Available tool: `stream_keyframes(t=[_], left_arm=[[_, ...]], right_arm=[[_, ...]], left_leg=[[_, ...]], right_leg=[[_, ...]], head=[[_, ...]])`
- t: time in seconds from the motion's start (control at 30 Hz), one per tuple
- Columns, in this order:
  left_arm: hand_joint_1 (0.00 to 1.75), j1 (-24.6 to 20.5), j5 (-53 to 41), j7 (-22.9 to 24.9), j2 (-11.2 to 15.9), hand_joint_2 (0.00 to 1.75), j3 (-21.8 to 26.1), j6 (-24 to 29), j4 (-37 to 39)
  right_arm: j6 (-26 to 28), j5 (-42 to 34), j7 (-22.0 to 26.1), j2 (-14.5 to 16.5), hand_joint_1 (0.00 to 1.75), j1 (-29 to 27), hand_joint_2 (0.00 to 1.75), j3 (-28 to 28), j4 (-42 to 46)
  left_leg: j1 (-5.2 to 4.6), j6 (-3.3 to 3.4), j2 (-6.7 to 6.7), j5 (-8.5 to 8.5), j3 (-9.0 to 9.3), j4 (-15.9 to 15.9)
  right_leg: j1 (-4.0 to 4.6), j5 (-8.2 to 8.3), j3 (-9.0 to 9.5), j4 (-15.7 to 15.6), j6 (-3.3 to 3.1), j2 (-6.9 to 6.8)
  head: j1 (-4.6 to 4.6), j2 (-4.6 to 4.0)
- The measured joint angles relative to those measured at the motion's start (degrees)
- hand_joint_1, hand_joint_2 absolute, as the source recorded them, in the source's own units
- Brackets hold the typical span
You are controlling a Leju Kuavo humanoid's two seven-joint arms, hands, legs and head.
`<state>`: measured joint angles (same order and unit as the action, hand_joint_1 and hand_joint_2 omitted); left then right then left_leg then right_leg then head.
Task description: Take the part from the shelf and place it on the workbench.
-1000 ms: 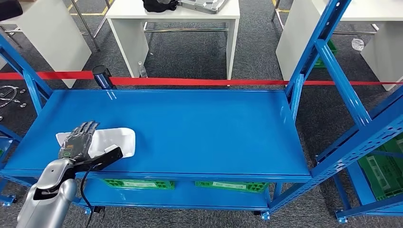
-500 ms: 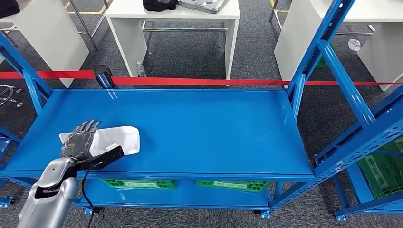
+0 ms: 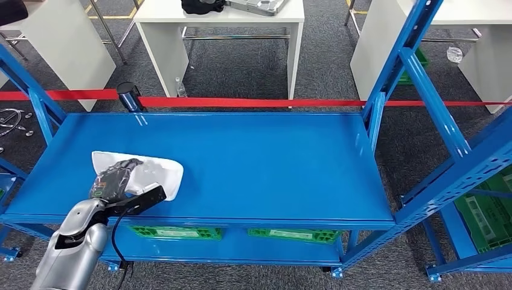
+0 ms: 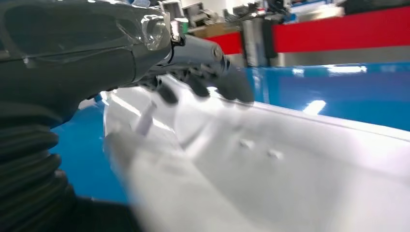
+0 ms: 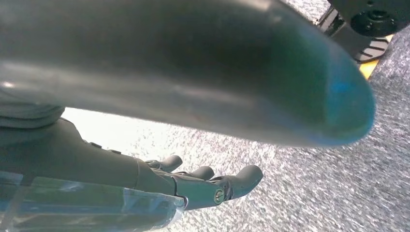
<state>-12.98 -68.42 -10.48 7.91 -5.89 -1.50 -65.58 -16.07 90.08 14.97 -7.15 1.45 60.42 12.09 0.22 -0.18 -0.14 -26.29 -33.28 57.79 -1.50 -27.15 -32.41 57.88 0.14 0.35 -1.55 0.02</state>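
Observation:
The part [image 3: 159, 171] is a hollow white moulded piece at the front left of the blue shelf [image 3: 259, 163]. My left hand [image 3: 116, 180] lies over its near left end with the fingers curled down onto it and grips it. The part looks tilted up off the shelf on that side. Close up in the left wrist view, my dark fingers [image 4: 212, 63] hook over the white part [image 4: 290, 169]. My right hand [image 5: 193, 186] hangs over grey floor, fingers apart, holding nothing.
Blue uprights [image 3: 416, 66] frame the shelf's right side. A red barrier tape [image 3: 253, 103] and a black post [image 3: 130, 96] run behind the shelf. White tables [image 3: 223, 24] stand beyond. Green crates [image 3: 175, 232] sit on the lower level.
My left hand's fingers have curled over the part. The part has shifted to the right and away from the shelf's front edge, and its near end has come up.

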Motion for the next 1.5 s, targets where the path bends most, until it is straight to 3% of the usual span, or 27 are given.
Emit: stream_keyframes(t=[0.07, 0.13, 0.17, 0.2, 0.23, 0.3, 0.37, 0.47, 0.53, 0.63, 0.67, 0.7, 0.73, 0.8, 0.87, 0.97, 1.03, 1.13, 1.17, 1.2, 1.23, 1.27, 1.3, 1.37, 1.4, 1.5], left_arm=[[1.75, 0.0, 0.8, -0.5, 0.2, 1.75, -0.4, 0.2, 0.5], [1.75, 0.0, 1.2, -0.7, 0.4, 1.75, -0.8, 0.4, 1.1], [1.75, 0.1, 1.3, -0.7, 0.5, 1.75, -0.9, 0.4, 1.3], [1.75, 0.2, 1.5, -0.7, 0.6, 1.75, -1.1, 0.5, 1.4], [1.75, 0.1, 1.6, -0.8, 0.7, 1.75, -1.1, 0.6, 1.5], [1.75, -0.2, 1.8, -0.9, 0.9, 1.75, -1.3, 0.9, 1.5], [1.75, -0.5, 1.8, -1.0, 1.1, 1.75, -1.5, 1.0, 1.5], [1.75, -0.9, 1.8, -1.1, 1.4, 1.75, -1.7, 1.0, 1.5], [1.75, -1.1, 1.8, -1.2, 1.4, 1.75, -1.8, 1.0, 1.6], [1.75, -1.2, 2.0, -1.3, 1.3, 1.75, -1.9, 1.3, 2.0], [1.75, -1.2, 2.1, -1.4, 1.3, 1.75, -2.0, 1.5, 2.3], [1.75, -1.2, 2.3, -1.5, 1.3, 1.75, -2.0, 1.9, 2.5], [1.75, -1.2, 2.8, -1.8, 1.2, 1.75, -2.0, 2.5, 2.7], [1.75, -1.2, 4.5, -2.7, 1.1, 1.75, -1.8, 3.9, 2.7], [1.75, -1.1, 6.5, -3.8, 1.0, 1.75, -1.3, 5.0, 1.9], [1.75, -0.1, 11.6, -6.9, 0.4, 1.75, -0.4, 5.1, -2.9], [1.75, 0.5, 14.7, -8.4, -0.1, 1.75, 0.1, 4.2, -7.6], [1.75, 1.1, 19.6, -10.8, -0.8, 1.75, 0.5, 2.2, -12.7], [1.75, 1.6, 23.9, -13.1, -1.1, 1.75, 0.6, 0.7, -14.4], [1.75, 2.3, 30.0, -15.8, -1.5, 1.75, 0.7, -1.6, -16.5], [1.75, 2.9, 37.1, -18.2, -1.9, 1.75, 0.5, -4.6, -19.0], [1.75, 3.4, 44.6, -20.2, -2.3, 1.75, 0.2, -8.2, -21.7], [1.75, 3.7, 52.0, -21.4, -2.7, 1.75, -0.5, -12.1, -24.8], [1.75, 3.8, 63.4, -22.1, -3.3, 1.75, -2.2, -18.2, -30.6], [1.75, 3.8, 67.0, -21.9, -3.6, 1.75, -3.2, -20.1, -33.2], [1.75, 3.9, 69.8, -21.1, -4.2, 1.75, -5.0, -21.5, -38.2]], right_arm=[[0.2, 0.0, 0.1, 0.0, 0.0, 0.0, 0.0, -0.2, -0.1], [0.4, 0.0, 0.2, 0.1, 0.0, -0.1, 0.0, -0.3, -0.1], [0.4, 0.0, 0.3, 0.1, 0.0, -0.1, 0.0, -0.3, -0.2], [0.4, 0.0, 0.4, 0.1, 0.0, -0.1, 0.0, -0.3, -0.2], [0.4, 0.0, 0.5, 0.1, 0.0, -0.1, 0.0, -0.4, -0.2], [0.4, 0.0, 0.7, 0.2, 0.0, 0.0, 0.0, -0.4, -0.3], [0.5, 0.0, 0.8, 0.3, 0.0, 0.1, 0.0, -0.5, -0.4], [0.6, 0.0, 0.8, 0.4, 0.0, 0.0, 0.0, -0.6, -0.5], [0.6, 0.0, 0.8, 0.4, 0.0, 0.1, 0.0, -0.7, -0.6], [0.5, 0.0, 0.8, 0.2, 0.0, 0.1, 0.0, -0.7, -0.7], [0.5, 0.0, 0.8, 0.2, 0.0, 0.0, 0.0, -0.7, -0.7], [0.5, 0.0, 0.8, 0.2, 0.0, 0.0, 0.0, -0.7, -0.7], [0.5, -0.1, 0.8, 0.1, 0.0, 0.0, 0.0, -0.7, -0.7], [0.6, -0.3, 0.7, 0.1, 0.0, 0.0, 0.0, -0.7, -0.7], [0.8, -0.6, 0.6, 0.0, 0.0, 0.0, 0.0, -0.7, -0.7], [0.9, -0.8, 0.4, 0.1, 0.0, 0.0, 0.0, -0.7, -0.7], [0.9, -0.8, 0.2, 0.1, 0.0, 0.0, 0.0, -0.7, -0.7], [0.9, -0.8, 0.0, 0.2, 0.0, 0.0, 0.0, -0.7, -0.7], [0.9, -0.8, 0.0, 0.2, 0.0, 0.0, 0.0, -0.7, -0.7], [0.9, -0.9, 0.0, 0.2, 0.0, -0.1, 0.0, -0.7, -0.7], [0.9, -0.9, 0.0, 0.2, 0.0, 0.0, 0.0, -0.7, -0.7], [0.9, -0.8, 0.0, 0.3, 0.0, 0.1, 0.0, -0.7, -0.7], [0.9, -0.8, 0.0, 0.3, 0.0, 0.2, 0.0, -0.7, -0.7], [0.9, -0.7, 0.0, 0.6, 0.0, 0.6, 0.0, -0.7, -0.7], [0.9, -0.7, 0.0, 0.7, 0.0, 0.8, 0.0, -0.7, -0.7], [0.9, -0.7, 0.0, 0.9, 0.0, 1.1, 0.0, -0.8, -0.7]], left_leg=[[0.21, -0.59, 0.04, -2.88, -2.31, 4.9], [0.36, -0.95, 0.05, -6.32, -6.05, 12.9], [0.4, -0.98, 0.05, -6.95, -7.39, 15.6], [0.41, -0.9, 0.06, -6.46, -7.74, 16.0], [0.39, -0.7, 0.05, -4.9, -6.85, 14.0], [0.18, 0.09, 0.01, -1.04, -2.86, 5.8], [-0.26, 0.84, 0.02, 0.47, -0.13, 0.3], [-0.54, 1.35, 0.11, 0.59, 0.52, -1.2], [-0.29, 1.89, 0.21, 1.24, 1.24, -2.4], [-0.25, 2.32, 0.33, 1.65, 1.44, -2.9], [-0.26, 2.31, 0.34, 1.65, 1.39, -2.9], [-0.26, 2.29, 0.34, 1.65, 1.36, -2.8], [-0.23, 2.24, 0.33, 1.63, 1.36, -2.8], [-0.14, 1.85, 0.29, 1.38, 1.25, -2.2], [-0.34, 1.17, 0.17, 0.98, 0.73, -1.2], [-0.35, 0.5, 0.07, 0.84, 0.01, -0.5], [-0.1, -0.01, 0.07, -0.34, -0.85, 1.2], [0.11, -0.77, 0.09, -5.51, -5.38, 11.2], [0.15, -0.84, 0.09, -6.76, -7.04, 14.8], [0.18, -0.78, 0.09, -6.99, -7.94, 16.5], [0.19, -0.61, 0.09, -6.15, -7.79, 16.0], [0.16, -0.33, 0.08, -4.45, -6.6, 13.4], [0.04, 0.14, 0.06, -2.35, -4.6, 9.2], [-0.4, 1.06, 0.06, -0.05, -1.2, 2.2], [-0.66, 1.4, 0.07, 0.21, -0.37, 0.5], [-0.88, 1.85, 0.12, 0.41, 0.2, -0.8]], right_leg=[[-0.14, 0.1, 0.02, 0.0, -0.4, 0.04], [-0.02, 0.07, -0.03, 0.0, -0.56, 0.05], [0.06, 0.06, -0.03, 0.0, -0.57, 0.05], [0.13, 0.04, 0.0, 0.0, -0.57, 0.06], [0.19, 0.02, 0.08, 0.0, -0.56, 0.08], [0.26, -0.02, 0.29, -0.1, -0.56, 0.17], [0.38, -0.02, 0.23, -0.1, -0.44, 0.27], [0.27, 0.07, 0.06, -0.3, 0.21, 0.25], [0.33, -1.02, -0.74, 1.4, 0.31, 0.14], [0.38, -5.45, -5.5, 11.6, -0.16, 0.09], [0.35, -6.35, -6.92, 14.5, -0.02, 0.08], [0.28, -6.42, -7.43, 15.6, 0.33, 0.07], [0.18, -5.6, -6.81, 14.3, 0.85, 0.04], [-0.11, -2.57, -3.06, 6.6, 1.85, -0.11], [-0.12, -0.65, -0.35, 0.9, 1.64, -0.18], [0.11, -0.31, -0.34, 0.6, 0.37, -0.11], [-0.08, -0.14, -0.38, 0.5, -0.12, -0.09], [-0.09, -0.07, -0.39, 0.5, -0.62, -0.06], [-0.02, -0.07, -0.41, 0.5, -0.66, -0.05], [0.07, -0.08, -0.41, 0.5, -0.66, -0.02], [0.17, -0.09, -0.38, 0.5, -0.67, 0.02], [0.28, -0.1, -0.32, 0.5, -0.67, 0.07], [0.36, -0.11, -0.26, 0.5, -0.67, 0.13], [0.54, -0.09, -0.39, 0.5, -0.6, 0.19], [0.53, -0.06, -0.5, 0.4, -0.47, 0.19], [0.41, 0.02, -0.56, 0.2, 0.27, 0.13]], head=[[-0.14, 0.0], [-0.2, -0.01], [-0.21, -0.01], [-0.2, -0.01], [-0.2, -0.01], [-0.16, -0.01], [-0.14, 0.0], [-0.13, 0.0], [-0.03, -0.01], [0.11, -0.01], [0.13, -0.02], [0.13, -0.01], [0.13, -0.01], [0.16, -0.01], [0.19, -0.01], [0.15, -0.01], [0.1, -0.01], [-0.03, -0.01], [-0.03, -0.02], [-0.04, -0.02], [-0.04, -0.02], [-0.04, -0.02], [-0.03, -0.01], [0.05, -0.01], [0.09, -0.01], [0.13, 0.0]])
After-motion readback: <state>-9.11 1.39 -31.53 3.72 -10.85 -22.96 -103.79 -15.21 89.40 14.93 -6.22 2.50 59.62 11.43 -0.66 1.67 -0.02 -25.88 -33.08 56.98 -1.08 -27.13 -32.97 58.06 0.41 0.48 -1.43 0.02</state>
